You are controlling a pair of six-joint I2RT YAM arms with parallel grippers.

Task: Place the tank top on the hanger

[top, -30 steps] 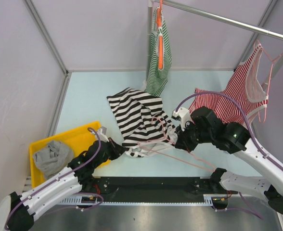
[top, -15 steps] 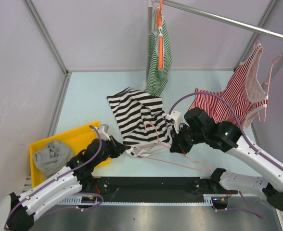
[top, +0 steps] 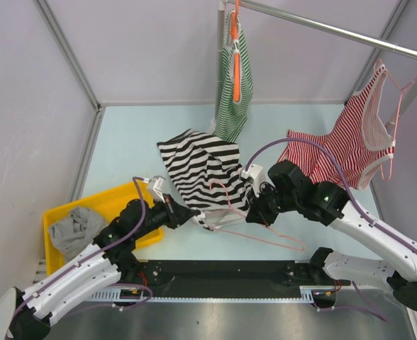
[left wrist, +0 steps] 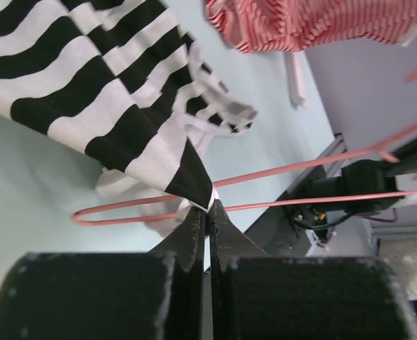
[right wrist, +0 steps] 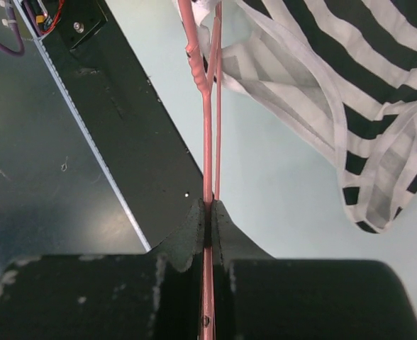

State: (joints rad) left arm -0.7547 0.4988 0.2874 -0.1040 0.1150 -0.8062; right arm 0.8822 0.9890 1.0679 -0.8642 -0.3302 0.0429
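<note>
1. Two colours of wide stripe, black and white, mark the tank top (top: 200, 164). It lies rumpled on the table between our arms, and its long axis runs from the far side toward us. Its neckline and shoulder straps bunch just in front of both grippers.
2. Left of it sits the yellow bin (top: 108, 200), which holds one crumpled grey cloth (top: 75, 232). We judge that neither belongs to this job.
3. Next comes the pink wire hanger (top: 259, 234), whose long axis crosses the table left to right along the top's near edge. Its rounded end sits just beside the bunched neckline, but we cannot tell whether it is already inside the garment.
4. Our right gripper (right wrist: 208, 207) is clamped on the hanger's wires, on the right side of the neckline.
5. Our left gripper (left wrist: 209, 211) is pinched tight on a shoulder strap of the top, just above the hanger wire.
6. We judge that the coming move turns on this: the hanger's end already reaches left past the held strap, so the wire need not travel further left.
</note>
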